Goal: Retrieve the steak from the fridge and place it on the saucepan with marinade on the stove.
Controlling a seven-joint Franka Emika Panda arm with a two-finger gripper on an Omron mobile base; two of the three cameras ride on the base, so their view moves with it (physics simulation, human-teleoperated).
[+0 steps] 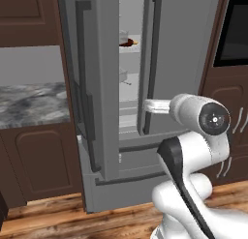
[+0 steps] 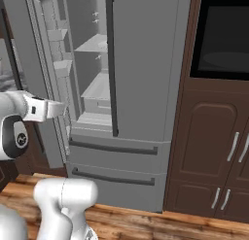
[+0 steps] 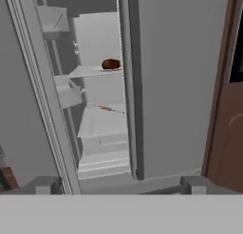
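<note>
In front of the base stands the fridge [image 1: 189, 64], its left door [image 1: 89, 88] swung open and its right door shut, with dark brown cabinets [image 2: 214, 151] on either side. Inside, on an upper white shelf [image 3: 95, 72], lies the steak [image 3: 110, 64]. The gripper [image 3: 118, 184] hangs well short of the opening, fingers spread apart, holding nothing.
</note>
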